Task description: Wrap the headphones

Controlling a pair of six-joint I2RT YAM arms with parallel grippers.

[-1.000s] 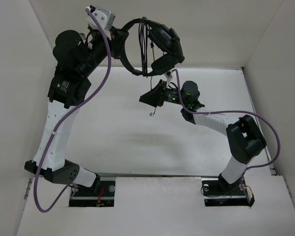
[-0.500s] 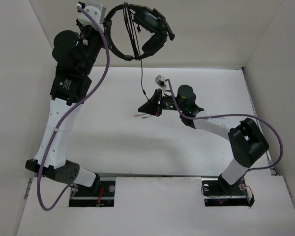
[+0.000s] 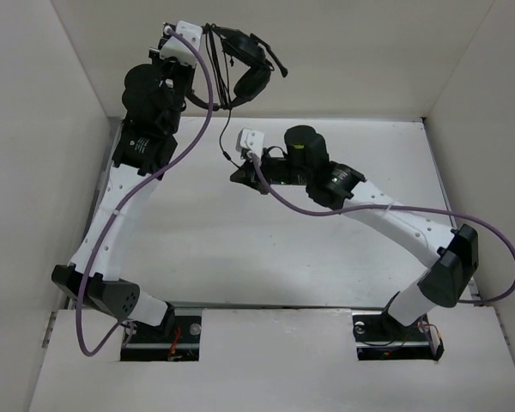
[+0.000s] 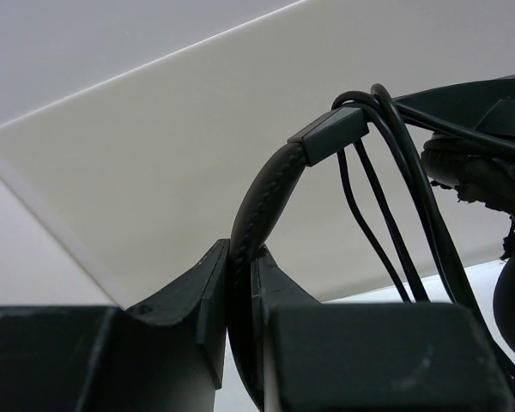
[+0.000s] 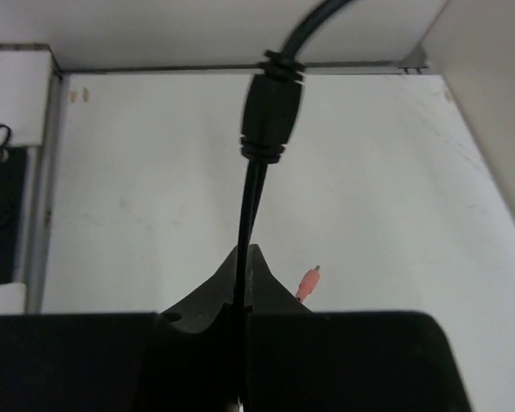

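Observation:
The black headphones (image 3: 245,69) hang high at the back, against the rear wall. My left gripper (image 3: 208,47) is shut on their padded headband (image 4: 262,202), and the fingers (image 4: 208,283) pinch it on both sides. Several turns of thin black cable (image 4: 386,163) loop over the band beside the earcup (image 4: 476,163). The cable (image 3: 226,142) drops to my right gripper (image 3: 239,173), which is shut on it (image 5: 249,206) just below a thick inline barrel (image 5: 270,112). A pink plug (image 5: 307,281) pokes out beside the right fingers.
White enclosure walls (image 3: 34,129) stand close on the left, back and right. Thick purple robot cables (image 3: 193,129) loop off both arms. The white table (image 3: 206,249) lies below, and the arm bases (image 3: 159,330) sit at the near edge.
My left arm has swung the headphones to the left and turned them edge-on. My right arm has moved slightly left with the cable, and the loose plugs are no longer visible below it.

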